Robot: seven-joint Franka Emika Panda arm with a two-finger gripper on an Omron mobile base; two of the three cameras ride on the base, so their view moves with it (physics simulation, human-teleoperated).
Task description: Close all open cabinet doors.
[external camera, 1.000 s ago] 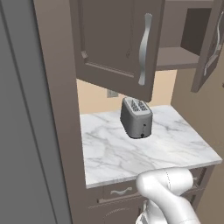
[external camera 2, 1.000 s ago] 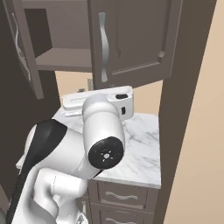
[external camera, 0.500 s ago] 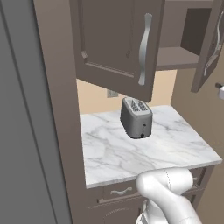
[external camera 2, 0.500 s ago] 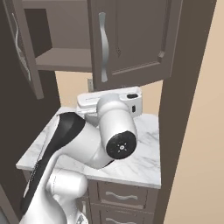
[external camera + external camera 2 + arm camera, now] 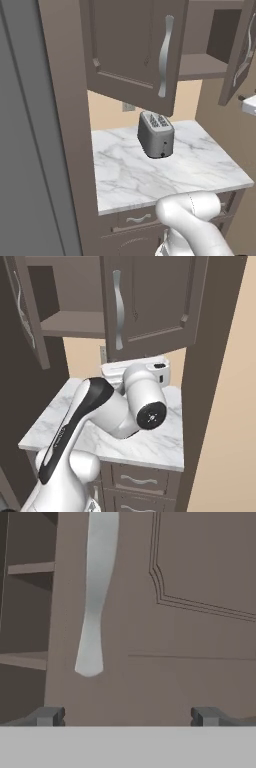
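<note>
Two cabinet doors hang open over the marble counter. The left door swings out toward the room, its curved silver handle on its free edge. The right door also stands ajar, and the bare shelf shows between them. My gripper is open, its fingertips wide apart, and it faces the right door's panelled front close up, just below the handle. The white hand sits under that door.
A grey toaster stands at the back of the marble counter. Drawer fronts run below it. A tall grey panel walls the left side and a dark brown upright the right.
The arm's elbow has swung right and forward, and the hand has come into the right edge of the left base view. Both doors stay where they were.
</note>
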